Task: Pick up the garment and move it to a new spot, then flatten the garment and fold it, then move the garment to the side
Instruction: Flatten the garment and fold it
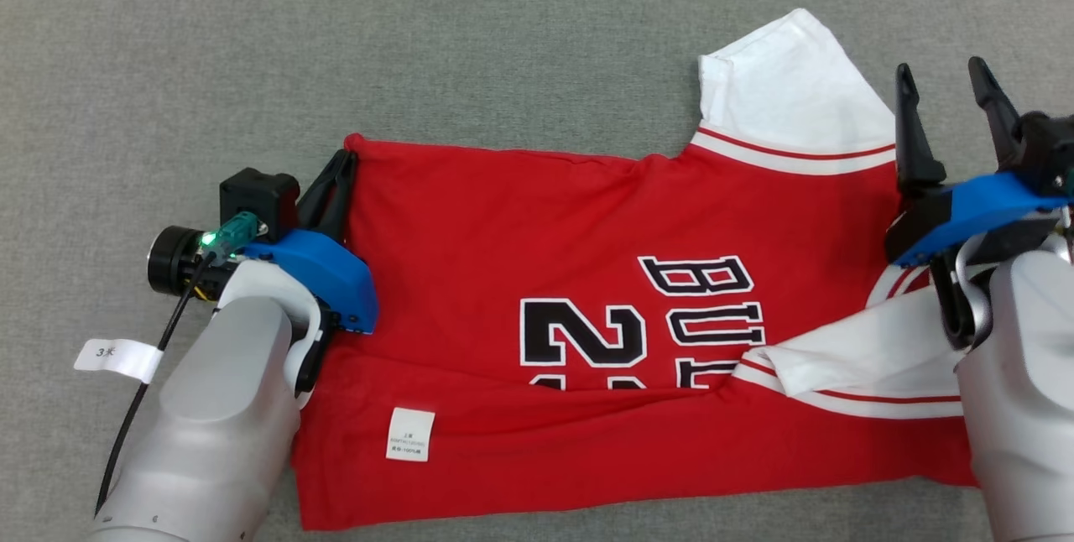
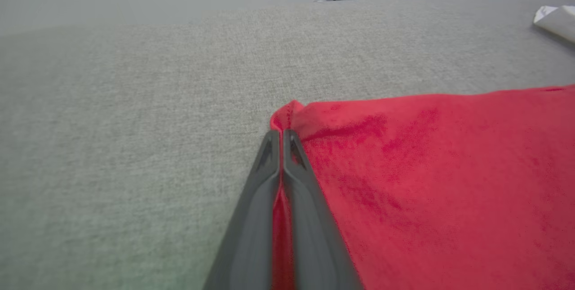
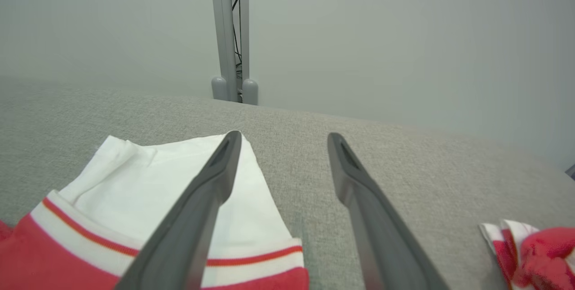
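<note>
The garment is a red jersey with white sleeves and black-and-white lettering, spread on the grey cloth surface. My left gripper sits at its far left corner, shut on the red hem. In the left wrist view the two fingers pinch a fold of the red garment between them. My right gripper hovers open by the white far sleeve, holding nothing. The right wrist view has its open fingers over that sleeve. The near sleeve lies folded over the jersey's body.
A grey fabric surface stretches all around the jersey. A white care label lies on the red cloth near the front. A grey post stands at the table's far edge against a pale wall. A tagged cable runs along my left arm.
</note>
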Controlling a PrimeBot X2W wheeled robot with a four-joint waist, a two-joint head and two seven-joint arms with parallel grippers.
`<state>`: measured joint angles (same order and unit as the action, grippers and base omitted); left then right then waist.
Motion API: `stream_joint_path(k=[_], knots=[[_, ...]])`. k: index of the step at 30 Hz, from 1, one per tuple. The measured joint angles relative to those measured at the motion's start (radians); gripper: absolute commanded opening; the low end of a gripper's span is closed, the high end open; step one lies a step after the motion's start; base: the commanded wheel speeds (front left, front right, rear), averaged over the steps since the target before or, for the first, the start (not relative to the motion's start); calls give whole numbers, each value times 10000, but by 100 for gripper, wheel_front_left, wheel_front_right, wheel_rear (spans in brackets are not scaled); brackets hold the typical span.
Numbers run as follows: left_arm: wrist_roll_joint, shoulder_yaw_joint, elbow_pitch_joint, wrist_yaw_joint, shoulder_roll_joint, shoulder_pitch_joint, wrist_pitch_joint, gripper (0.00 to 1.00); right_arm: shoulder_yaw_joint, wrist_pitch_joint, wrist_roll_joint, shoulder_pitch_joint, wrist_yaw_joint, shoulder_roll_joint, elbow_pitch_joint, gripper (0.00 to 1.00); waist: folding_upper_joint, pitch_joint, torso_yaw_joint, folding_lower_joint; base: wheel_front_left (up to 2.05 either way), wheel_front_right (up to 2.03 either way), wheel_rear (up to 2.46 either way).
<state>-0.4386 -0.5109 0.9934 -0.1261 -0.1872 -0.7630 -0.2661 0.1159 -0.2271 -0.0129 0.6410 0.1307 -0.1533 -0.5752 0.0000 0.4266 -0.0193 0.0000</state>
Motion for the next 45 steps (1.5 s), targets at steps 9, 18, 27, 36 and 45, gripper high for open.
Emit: stream_joint_path(k=[9, 18, 27, 36, 45], knots=[[330, 537, -1352, 637, 180, 318, 21, 0, 209, 1781, 658, 1893, 0, -713, -1939, 100, 0, 135, 919, 1, 0, 0, 0], [654, 851, -2334, 311, 746, 696, 21, 0, 554, 2991, 1114, 3030, 0, -1127, -3448, 100, 0, 576, 1900, 1, 0, 0, 0], [949, 1267, -2525, 180, 941, 760, 21, 0, 752, 2426, 1515, 3513, 4, -1223, -3777, 0, 0, 806, 2099, 1, 0, 0, 0], [1507, 2339, -3624, 240, 943, 1124, 21, 0, 1567, -242, 1697, 3582, 4, -752, -2951, 0, 0, 554, 1766, 1, 0, 0, 0], [1988, 3039, -3948, 186, 1016, 2081, 21, 0, 1250, -345, 81, 1207, 2, -178, -100, 0, 0, -217, 1358, 1, 0, 0, 0]])
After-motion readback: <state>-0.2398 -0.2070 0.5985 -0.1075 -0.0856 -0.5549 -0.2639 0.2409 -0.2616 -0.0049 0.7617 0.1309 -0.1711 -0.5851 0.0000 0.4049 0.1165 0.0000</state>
